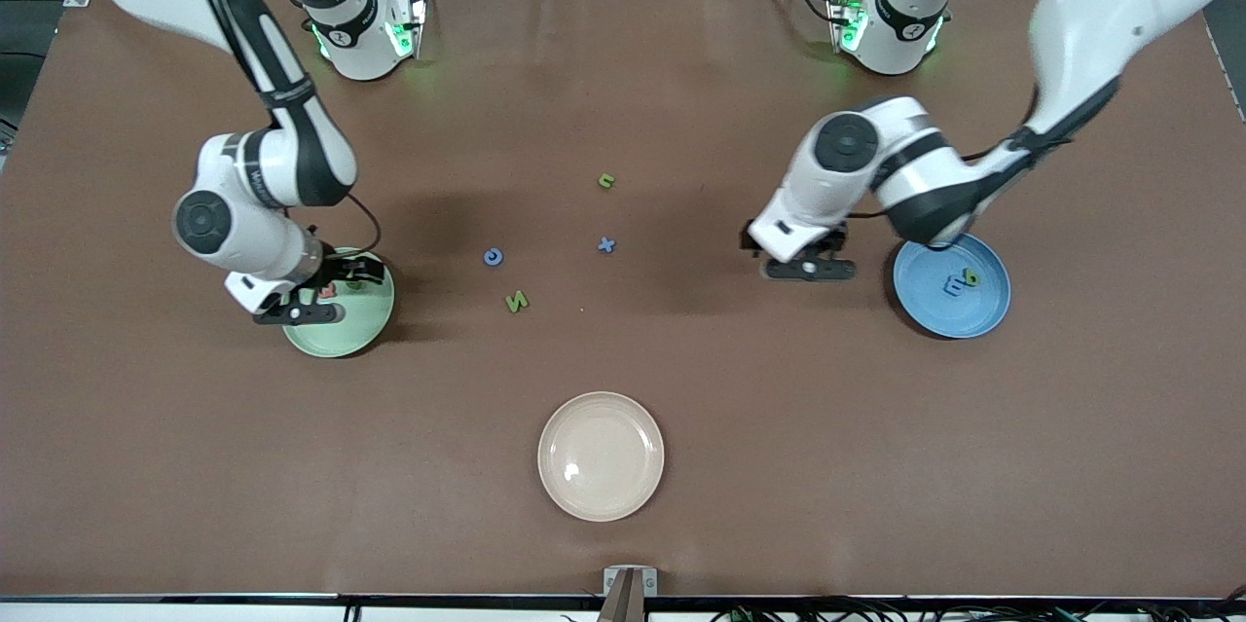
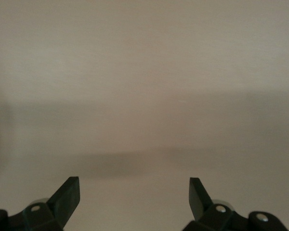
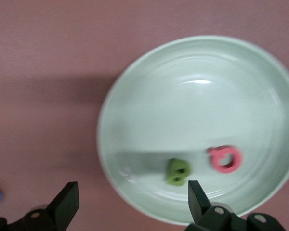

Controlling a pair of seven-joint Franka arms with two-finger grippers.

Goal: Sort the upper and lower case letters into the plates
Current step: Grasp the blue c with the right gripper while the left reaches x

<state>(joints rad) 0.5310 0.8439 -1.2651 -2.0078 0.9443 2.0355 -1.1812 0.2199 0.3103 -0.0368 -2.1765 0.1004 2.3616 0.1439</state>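
The mint green plate [image 1: 343,334] lies toward the right arm's end of the table. It holds a green letter [image 3: 177,172] and a red letter [image 3: 225,159]. My right gripper [image 1: 326,291] hangs open over this plate's edge, with nothing between its fingers. The blue plate [image 1: 934,312] lies toward the left arm's end and holds a blue letter [image 1: 956,286] and a green letter [image 1: 971,278]. My left gripper [image 1: 810,258] hangs open and empty over bare table beside the blue plate. On the table between the plates lie a green n [image 1: 606,180], a blue x [image 1: 605,245], a blue C [image 1: 494,257] and a green N [image 1: 516,301].
A cream-white plate [image 1: 601,456] sits nearer the front camera than the loose letters, midway along the table. The brown table mat [image 1: 623,67] stretches between the two arm bases.
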